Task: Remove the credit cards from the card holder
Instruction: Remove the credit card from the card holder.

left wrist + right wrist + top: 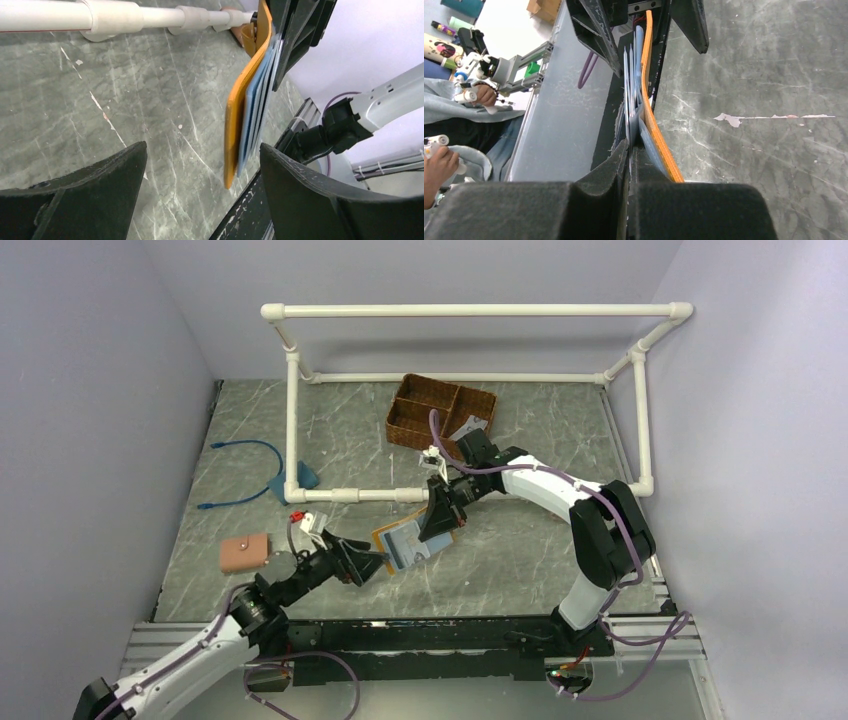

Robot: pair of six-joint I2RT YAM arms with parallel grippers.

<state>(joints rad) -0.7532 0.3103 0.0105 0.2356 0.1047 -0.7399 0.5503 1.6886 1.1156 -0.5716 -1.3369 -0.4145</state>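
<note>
Card holder [388, 537], mustard-orange and folded open, is held on edge near the front middle of the desk [520, 570] and seems to be lifted off it. The right gripper [440, 518] has its jaws clamped tight on one end, steadying it for the other arm. Pale credit cards [264, 95] sit tucked inside, edges fanned. The left gripper [201, 152] has its jaws spread wide at the free end, probably lining up to pinch a card.

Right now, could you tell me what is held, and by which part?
The right end effector pinches the card holder by one end; left end effector holds nothing.
</note>
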